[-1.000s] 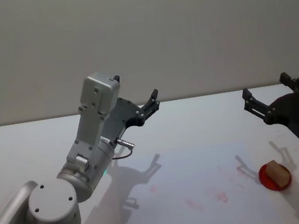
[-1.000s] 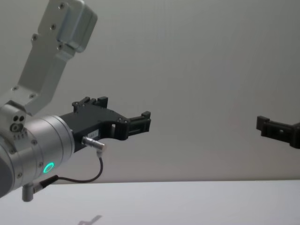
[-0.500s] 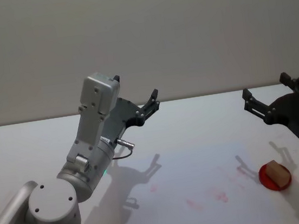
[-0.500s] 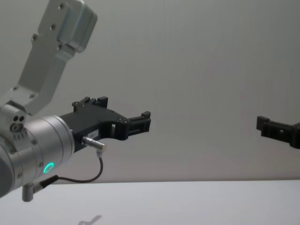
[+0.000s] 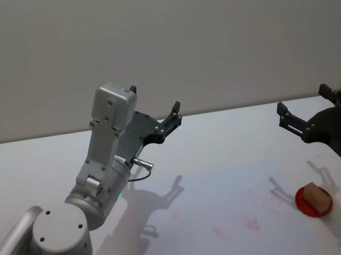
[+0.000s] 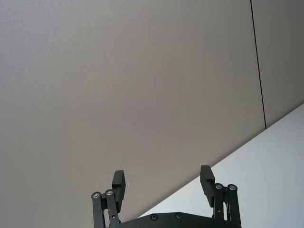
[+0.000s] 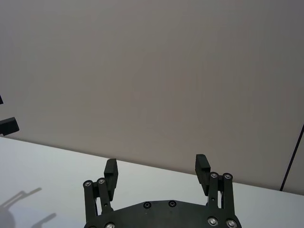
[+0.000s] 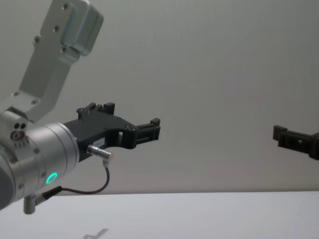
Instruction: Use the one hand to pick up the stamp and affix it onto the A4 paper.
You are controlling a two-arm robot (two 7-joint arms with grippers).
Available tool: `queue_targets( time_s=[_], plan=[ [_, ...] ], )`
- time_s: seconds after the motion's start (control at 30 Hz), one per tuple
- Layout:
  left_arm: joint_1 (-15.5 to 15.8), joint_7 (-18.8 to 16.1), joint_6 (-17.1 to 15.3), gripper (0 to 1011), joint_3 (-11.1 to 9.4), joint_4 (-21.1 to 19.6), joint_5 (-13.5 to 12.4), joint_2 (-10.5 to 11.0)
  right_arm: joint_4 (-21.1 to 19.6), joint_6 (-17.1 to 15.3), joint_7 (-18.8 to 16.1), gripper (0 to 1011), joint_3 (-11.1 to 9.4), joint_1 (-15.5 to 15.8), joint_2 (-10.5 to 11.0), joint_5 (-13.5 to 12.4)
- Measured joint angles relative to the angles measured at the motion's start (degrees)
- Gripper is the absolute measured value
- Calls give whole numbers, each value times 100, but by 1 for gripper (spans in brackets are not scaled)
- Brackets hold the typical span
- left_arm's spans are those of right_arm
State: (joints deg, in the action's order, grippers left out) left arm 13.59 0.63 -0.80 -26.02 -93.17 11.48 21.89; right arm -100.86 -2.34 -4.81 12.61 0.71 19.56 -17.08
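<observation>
**Both claws aloft and empty; stamp sitting on red pad**

Spreading across the foreground: white counter (image 5: 234,138), carrying the A4 paper (image 5: 228,192), faintly outlined and showing red smudges.
Reaching up and forward on the left: left claw (image 6: 162,175) on a silver wrist glowing green, fingers spread wide, gripping nothing.
Hovering on the right above the counter: right claw (image 5: 301,99), black, likewise splayed and empty, hanging above and behind the stamp, clear of it.
Lying near the paper's right edge: round red pad (image 5: 301,202).
Sitting on that pad: the stamp (image 5: 316,194), a tan wooden block.
</observation>
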Motion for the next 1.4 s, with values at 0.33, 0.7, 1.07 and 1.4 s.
queue_targets(
  time_s=[0.33, 0.7, 1.07, 1.4],
  plan=[
    [0, 0, 0, 1001, 0, 0, 0, 0, -11, -155, -218, 1001, -125, 215, 228, -296],
    [0, 0, 0, 1001, 0, 0, 0, 0, -12, -195, -481, 1001, -289, 543, 558, -537],
    [0, 0, 0, 1001, 0, 0, 0, 0, 98, -161, -703, 1001, -381, 747, 776, -545],
    [0, 0, 0, 1001, 0, 0, 0, 0, 234, -165, -903, 1001, -389, 839, 881, -352]
  ],
)
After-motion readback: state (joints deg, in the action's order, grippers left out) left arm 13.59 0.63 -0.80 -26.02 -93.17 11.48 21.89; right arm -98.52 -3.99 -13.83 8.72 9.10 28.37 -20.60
